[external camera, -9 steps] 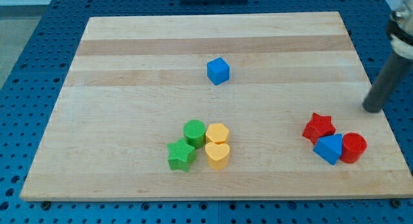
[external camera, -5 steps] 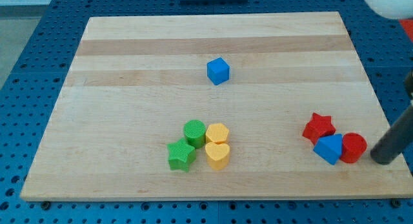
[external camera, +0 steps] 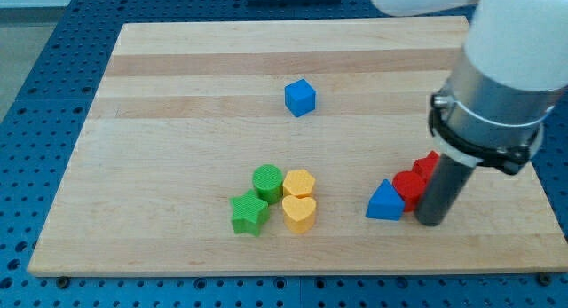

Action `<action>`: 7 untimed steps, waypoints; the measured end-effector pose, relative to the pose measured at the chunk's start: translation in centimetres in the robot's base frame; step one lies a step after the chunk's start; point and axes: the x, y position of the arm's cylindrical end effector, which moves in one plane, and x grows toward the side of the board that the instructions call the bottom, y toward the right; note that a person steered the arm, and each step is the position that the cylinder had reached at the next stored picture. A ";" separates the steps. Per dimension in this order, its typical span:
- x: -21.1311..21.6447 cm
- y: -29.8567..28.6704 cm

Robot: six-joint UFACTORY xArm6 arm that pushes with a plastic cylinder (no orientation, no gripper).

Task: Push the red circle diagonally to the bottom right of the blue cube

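The blue cube [external camera: 300, 97] sits upper centre on the wooden board [external camera: 177, 95]. The red circle [external camera: 408, 187] shows only partly, squeezed between the blue triangle [external camera: 385, 202] on its left and my rod on its right. My tip [external camera: 430, 221] rests on the board at the red circle's right side, touching it. A red star [external camera: 429, 165] sits just above the circle, mostly hidden behind my rod and the arm.
A green circle [external camera: 267, 181], green star [external camera: 249, 214], yellow hexagon [external camera: 299, 182] and yellow heart [external camera: 299, 213] cluster at the lower centre. The arm's white and grey body covers the board's upper right.
My tip swept from the board's right edge leftward, pushing the red circle and blue triangle to the left. The arm's body now fills the upper right.
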 end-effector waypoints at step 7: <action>-11.3 -9.6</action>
